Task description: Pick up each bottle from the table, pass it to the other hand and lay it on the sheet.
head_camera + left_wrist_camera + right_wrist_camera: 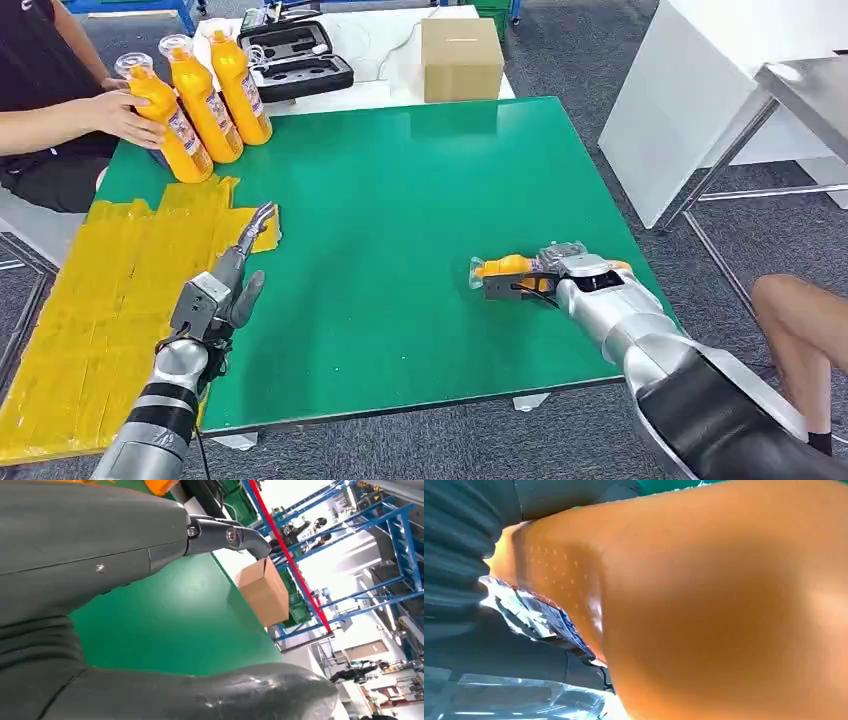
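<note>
An orange bottle (pixel 505 266) with a clear cap lies on its side on the green table (pixel 400 200), toward the near right. My right hand (pixel 545 276) grips it around the body; up close, the right wrist view shows the orange bottle (pixel 704 600) with its label against my palm. My left hand (pixel 232 290) hovers open over the table's near left, fingers stretched toward the yellow sheet (pixel 110 290). In the left wrist view its fingers (pixel 225 532) are spread above the green top. Three more orange bottles (pixel 205 95) stand at the far left corner.
A person's hand (pixel 130 115) rests on the leftmost standing bottle. A cardboard box (pixel 460 58) and a black case (pixel 295 55) sit on a white table behind. Another person's leg (pixel 800 330) is at the near right. A white cabinet and metal table stand right.
</note>
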Robot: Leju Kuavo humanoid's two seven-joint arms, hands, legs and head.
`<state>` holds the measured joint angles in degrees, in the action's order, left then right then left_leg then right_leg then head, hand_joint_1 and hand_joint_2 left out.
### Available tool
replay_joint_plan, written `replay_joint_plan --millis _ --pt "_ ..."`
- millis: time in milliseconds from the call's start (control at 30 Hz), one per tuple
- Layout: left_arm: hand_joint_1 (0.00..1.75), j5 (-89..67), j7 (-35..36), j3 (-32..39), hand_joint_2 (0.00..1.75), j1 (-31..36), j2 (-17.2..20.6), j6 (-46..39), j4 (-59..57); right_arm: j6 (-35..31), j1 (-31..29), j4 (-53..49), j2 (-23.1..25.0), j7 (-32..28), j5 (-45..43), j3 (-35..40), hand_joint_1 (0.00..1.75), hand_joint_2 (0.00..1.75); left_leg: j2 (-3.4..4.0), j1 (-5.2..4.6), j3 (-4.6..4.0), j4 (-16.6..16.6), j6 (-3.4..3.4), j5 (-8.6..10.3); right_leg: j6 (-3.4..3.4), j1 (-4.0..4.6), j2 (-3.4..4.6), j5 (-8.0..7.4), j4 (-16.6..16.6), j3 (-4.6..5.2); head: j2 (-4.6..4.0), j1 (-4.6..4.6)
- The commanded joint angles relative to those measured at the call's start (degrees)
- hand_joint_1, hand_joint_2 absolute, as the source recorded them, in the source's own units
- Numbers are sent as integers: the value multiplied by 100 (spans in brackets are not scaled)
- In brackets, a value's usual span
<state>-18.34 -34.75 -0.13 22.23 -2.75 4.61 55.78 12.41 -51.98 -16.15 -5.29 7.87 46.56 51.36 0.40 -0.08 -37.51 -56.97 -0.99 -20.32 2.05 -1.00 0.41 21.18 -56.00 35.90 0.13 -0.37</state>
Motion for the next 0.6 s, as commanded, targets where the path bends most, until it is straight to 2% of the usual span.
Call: replay_joint_plan --millis 33,167,233,600 --pt "0 12 71 -193 0 432 -133 75 -522 95 84 316 1021 36 -53 -259 175 175 13 8 10 -1 10 -8 -12 9 13 2 0 -6 0 0" --pt "0 -9 75 -416 0 706 -252 152 -719 367 212 411 1461 242 -41 -287 175 175 32 21 14 -2 30 -10 -30 20 36 -3 -2 -1 0 0" --pt "0 -2 54 -568 0 893 -310 240 -888 445 396 460 1588 385 -73 -349 175 175 18 28 14 1 36 -2 -32 32 20 -5 3 -3 0 0" --pt "0 295 -141 -1079 0 1555 -515 377 -1527 628 824 637 1685 837 -339 -871 175 175 3 44 41 8 53 -3 -39 47 7 -2 12 -29 0 0"
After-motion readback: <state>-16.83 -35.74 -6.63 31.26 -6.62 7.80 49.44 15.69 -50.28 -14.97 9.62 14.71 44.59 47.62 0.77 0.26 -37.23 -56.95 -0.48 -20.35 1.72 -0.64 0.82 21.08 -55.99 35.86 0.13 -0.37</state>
